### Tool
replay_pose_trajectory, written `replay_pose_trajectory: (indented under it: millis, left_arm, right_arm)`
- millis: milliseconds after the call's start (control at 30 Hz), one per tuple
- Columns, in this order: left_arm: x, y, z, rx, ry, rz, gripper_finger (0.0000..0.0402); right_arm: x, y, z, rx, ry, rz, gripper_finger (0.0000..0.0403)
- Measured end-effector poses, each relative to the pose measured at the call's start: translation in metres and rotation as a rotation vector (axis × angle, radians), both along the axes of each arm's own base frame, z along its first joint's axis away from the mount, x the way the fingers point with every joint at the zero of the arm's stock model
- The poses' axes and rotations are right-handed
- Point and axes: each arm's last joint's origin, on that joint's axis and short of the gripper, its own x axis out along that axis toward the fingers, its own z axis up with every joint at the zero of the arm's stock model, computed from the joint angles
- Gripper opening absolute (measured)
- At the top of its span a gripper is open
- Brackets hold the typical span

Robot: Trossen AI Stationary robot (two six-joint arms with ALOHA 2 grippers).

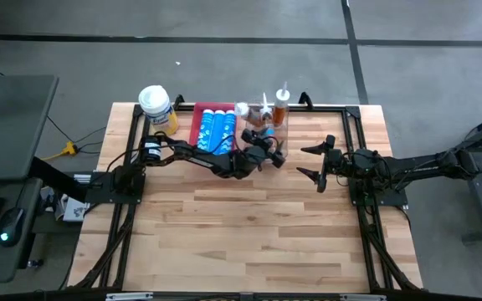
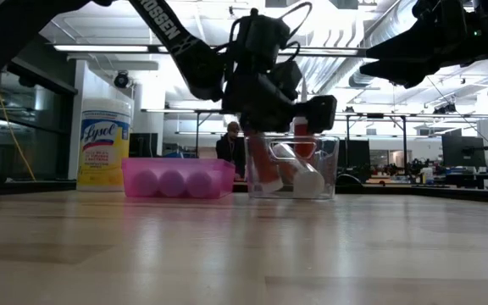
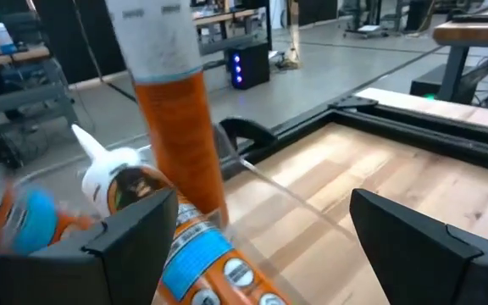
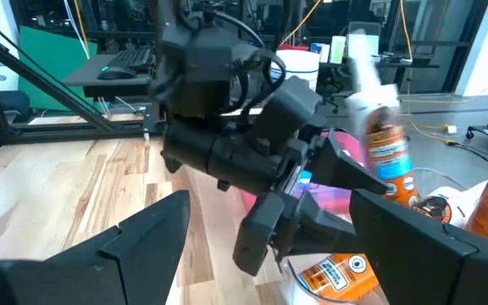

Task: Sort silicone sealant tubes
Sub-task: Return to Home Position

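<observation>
Three blue sealant tubes (image 1: pixel 217 130) lie side by side in a pink tray (image 1: pixel 199 109) at the far middle of the table. Orange tubes are in a clear bin (image 2: pixel 329 169) to the tray's right: one stands upright (image 3: pixel 176 127), nozzle up, and one lies tilted (image 3: pixel 210 263) in the bin. My left gripper (image 1: pixel 264 150) is open at the bin's near side, and the lying tube is close by one finger (image 3: pixel 134 233). My right gripper (image 1: pixel 302 161) is open and empty, right of the bin.
A yellow Lysol jar with a white lid (image 1: pixel 157 109) stands left of the pink tray. Black frame rails (image 1: pixel 354 125) run along the table's far and side edges. The near half of the wooden table (image 1: pixel 249 242) is bare wood.
</observation>
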Motion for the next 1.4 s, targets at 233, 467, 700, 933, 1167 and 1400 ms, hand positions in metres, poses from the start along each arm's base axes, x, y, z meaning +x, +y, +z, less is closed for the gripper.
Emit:
replay_pose_trajectory:
  millis: [233, 467, 700, 933, 1167, 1400]
  left_arm:
    - [0.009, -0.002, 0.017, 0.019, -0.031, -0.031, 0.0344]
    - [0.017, -0.003, 0.032, 0.015, -0.044, -0.086, 0.0344]
    - [0.022, -0.004, 0.062, 0.128, -0.002, -0.120, 0.0344]
    - [0.012, -0.004, 0.090, 0.150, 0.074, -0.144, 0.0344]
    - [-0.008, -0.007, 0.124, 0.134, 0.138, -0.248, 0.0344]
    - [-0.026, -0.015, 0.151, 0.099, 0.169, -0.513, 0.0343]
  right_arm:
    - [0.000, 0.000, 0.000, 0.000, 0.000, 0.000, 0.0321]
    - [0.000, 0.000, 0.000, 0.000, 0.000, 0.000, 0.0321]
    - [0.000, 0.000, 0.000, 0.000, 0.000, 0.000, 0.0321]
    - [0.000, 0.000, 0.000, 0.000, 0.000, 0.000, 0.0321]
    - [0.000, 0.000, 0.000, 0.000, 0.000, 0.000, 0.0321]
    - [0.000, 0.000, 0.000, 0.000, 0.000, 0.000, 0.0321]
